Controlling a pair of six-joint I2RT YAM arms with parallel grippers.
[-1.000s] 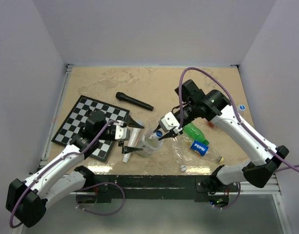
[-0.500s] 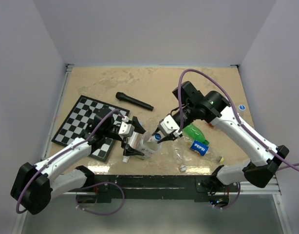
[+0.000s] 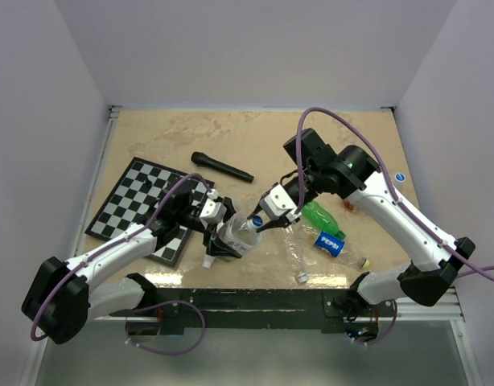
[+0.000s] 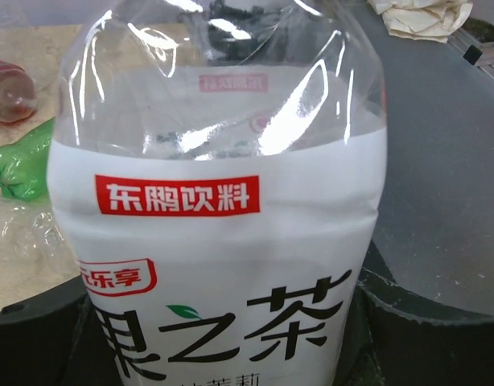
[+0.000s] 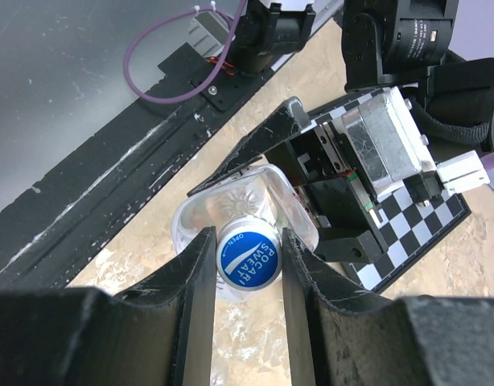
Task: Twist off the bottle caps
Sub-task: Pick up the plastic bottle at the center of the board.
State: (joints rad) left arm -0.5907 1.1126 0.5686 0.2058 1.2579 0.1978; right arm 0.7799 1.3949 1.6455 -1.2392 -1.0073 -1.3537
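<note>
Left arm lies low over the chessboard (image 3: 130, 201), reaching toward 3 o'clock. The left tool (image 3: 223, 238) is clamped round the bottle (image 4: 215, 241) near the bench's (image 3: 255, 145) middle, cap end toward 2 o'clock. Right arm arches high from 4 o'clock, wrist bent down toward 8 o'clock. The right tool (image 5: 245, 240) is narrow, its fingers pressed to both sides of the blue cap (image 5: 247, 257), which is still on the bottle's neck.

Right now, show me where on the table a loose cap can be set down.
Bare: the far strip of table between the microphone and the back wall, and the far left corner beyond the chessboard. Crowded: the near middle, around the clear bottle, the green bottle and the Pepsi bottle.
</note>
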